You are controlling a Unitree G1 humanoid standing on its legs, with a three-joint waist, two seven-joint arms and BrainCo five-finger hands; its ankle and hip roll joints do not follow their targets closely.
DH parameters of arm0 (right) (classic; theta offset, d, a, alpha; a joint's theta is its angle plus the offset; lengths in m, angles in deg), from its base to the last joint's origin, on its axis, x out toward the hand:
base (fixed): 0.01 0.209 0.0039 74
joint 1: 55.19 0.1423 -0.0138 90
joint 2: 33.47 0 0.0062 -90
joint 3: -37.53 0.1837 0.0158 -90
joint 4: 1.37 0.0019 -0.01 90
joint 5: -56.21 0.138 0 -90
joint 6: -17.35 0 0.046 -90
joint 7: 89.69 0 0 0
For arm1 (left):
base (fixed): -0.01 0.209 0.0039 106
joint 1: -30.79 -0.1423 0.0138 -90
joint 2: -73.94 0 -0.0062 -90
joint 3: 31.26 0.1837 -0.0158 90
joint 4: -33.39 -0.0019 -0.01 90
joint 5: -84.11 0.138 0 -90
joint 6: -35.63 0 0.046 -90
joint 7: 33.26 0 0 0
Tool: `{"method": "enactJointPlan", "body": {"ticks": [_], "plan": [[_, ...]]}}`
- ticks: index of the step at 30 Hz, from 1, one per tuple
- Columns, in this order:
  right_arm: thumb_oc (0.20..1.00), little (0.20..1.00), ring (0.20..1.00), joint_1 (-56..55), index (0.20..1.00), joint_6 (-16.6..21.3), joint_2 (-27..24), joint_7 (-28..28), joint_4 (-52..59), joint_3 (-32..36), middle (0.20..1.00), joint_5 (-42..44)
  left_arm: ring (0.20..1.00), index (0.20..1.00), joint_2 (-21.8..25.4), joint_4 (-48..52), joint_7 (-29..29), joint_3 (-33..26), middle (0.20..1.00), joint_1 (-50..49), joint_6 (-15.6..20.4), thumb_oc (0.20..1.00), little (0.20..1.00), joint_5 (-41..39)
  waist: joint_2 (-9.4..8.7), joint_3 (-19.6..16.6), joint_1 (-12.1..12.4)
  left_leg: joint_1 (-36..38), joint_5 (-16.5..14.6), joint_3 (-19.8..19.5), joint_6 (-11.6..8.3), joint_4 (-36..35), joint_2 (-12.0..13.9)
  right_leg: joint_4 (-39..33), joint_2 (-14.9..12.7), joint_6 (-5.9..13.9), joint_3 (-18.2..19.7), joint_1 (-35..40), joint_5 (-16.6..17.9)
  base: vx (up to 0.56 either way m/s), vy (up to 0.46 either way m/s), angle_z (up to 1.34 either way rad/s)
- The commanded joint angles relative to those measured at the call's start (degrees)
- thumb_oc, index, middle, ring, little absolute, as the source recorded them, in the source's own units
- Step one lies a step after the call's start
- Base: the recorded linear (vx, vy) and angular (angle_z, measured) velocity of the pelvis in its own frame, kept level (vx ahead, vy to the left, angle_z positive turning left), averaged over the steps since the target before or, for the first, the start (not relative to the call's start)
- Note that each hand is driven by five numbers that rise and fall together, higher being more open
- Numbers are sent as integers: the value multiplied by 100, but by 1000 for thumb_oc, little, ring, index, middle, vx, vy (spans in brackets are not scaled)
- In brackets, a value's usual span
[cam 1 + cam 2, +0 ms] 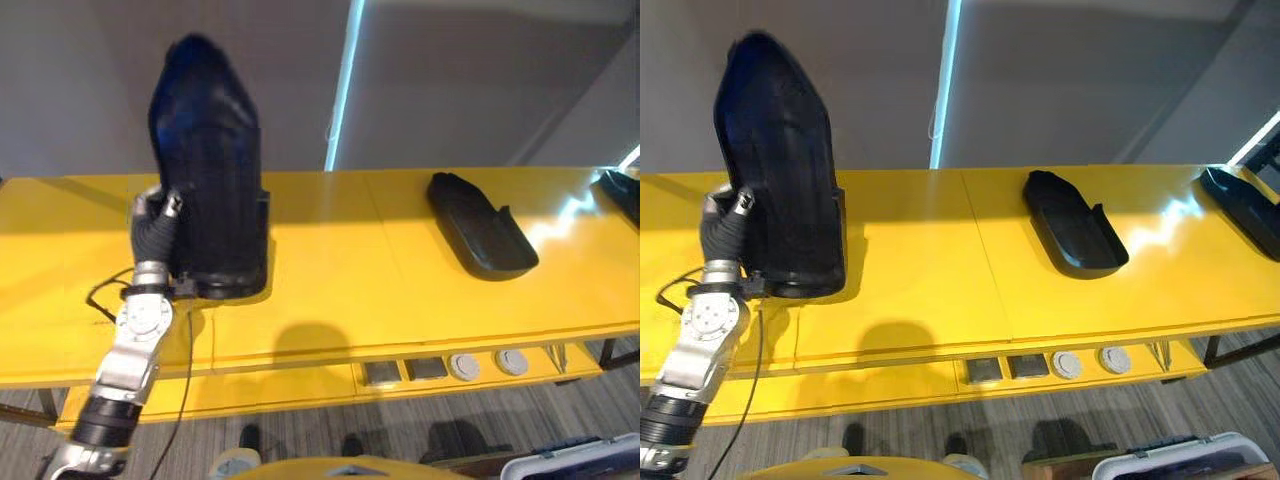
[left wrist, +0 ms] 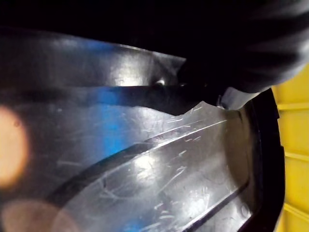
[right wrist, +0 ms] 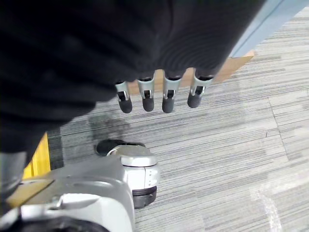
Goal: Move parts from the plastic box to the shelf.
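A tall black moulded part (image 1: 208, 170) is held up in my left hand above the yellow shelf (image 1: 380, 280) at its left end. My left hand (image 1: 155, 228) is at the part's left edge, with fingers curled round that edge. In the left wrist view the scratched glossy surface of the part (image 2: 145, 164) lies right against the hand. A second black part (image 1: 480, 228) lies flat on the shelf right of the middle. My right hand (image 3: 168, 96) hangs over the carpet with straight fingers and nothing in it.
A third black part (image 1: 1245, 208) lies at the shelf's far right end. The pale plastic box (image 1: 1175, 458) sits on the floor at lower right. Small dark squares and round white discs lie on a lower shelf underneath. A grey wall stands behind the shelf.
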Motion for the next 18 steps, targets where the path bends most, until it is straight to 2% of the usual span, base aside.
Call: {"method": "enactJointPlan", "body": {"ticks": [1, 2, 6, 8, 12, 18], "plan": [[1000, 1000, 1000, 318, 1000, -25, -141, 71, -79, -274, 1000, -134, 200, 200, -112, -185, 303, 193, 200, 971, 165, 200, 200, 170, 362, 74, -242, 31, -239, 183, 58, 8, 93, 39, 25, 144, -95, -38, 153, -22, -17, -29], [1000, 1000, 1000, 287, 1000, -23, -165, 50, -25, -336, 1000, -52, 200, 200, -227, -553, 387, 316, 200, 1207, 11, 200, 200, 32, 367, 122, -349, -6, -234, 263, 57, 8, 105, 59, 44, 135, -35, -101, 144, -23, -16, -31], [1000, 1000, 1000, 350, 1000, -75, -267, 41, 150, -352, 1000, 26, 200, 200, -491, -1266, 447, 478, 200, 1611, -242, 200, 200, -282, 399, 244, -543, -132, -210, 395, 65, 8, 121, 42, 62, 136, 204, -328, 203, -58, -11, -24], [1000, 1000, 1000, 383, 1000, -87, -286, 50, 188, -357, 1000, -6, 200, 200, -558, -1362, 513, 486, 200, 1666, -337, 200, 200, -323, 413, 295, -587, -161, -202, 428, 69, 8, 120, 26, 66, 135, 258, -387, 231, -64, 0, -36], [1000, 1000, 1000, 438, 1000, -95, -325, 37, 254, -357, 1000, -61, 200, 200, -591, -1568, 654, 494, 200, 1777, -770, 200, 200, -448, 457, 423, -665, -214, -198, 494, 97, 8, 74, 21, 77, 139, 352, -509, 258, -40, -2, -16], [1000, 1000, 1000, 400, 1000, -77, -284, 71, 325, -370, 1000, -72, 200, 200, -521, -1716, 741, 440, 200, 1657, -1185, 200, 200, -414, 493, 439, -665, -182, -181, 478, 77, 8, 115, 21, 71, 136, 352, -488, 229, 9, -3, -4]]}}
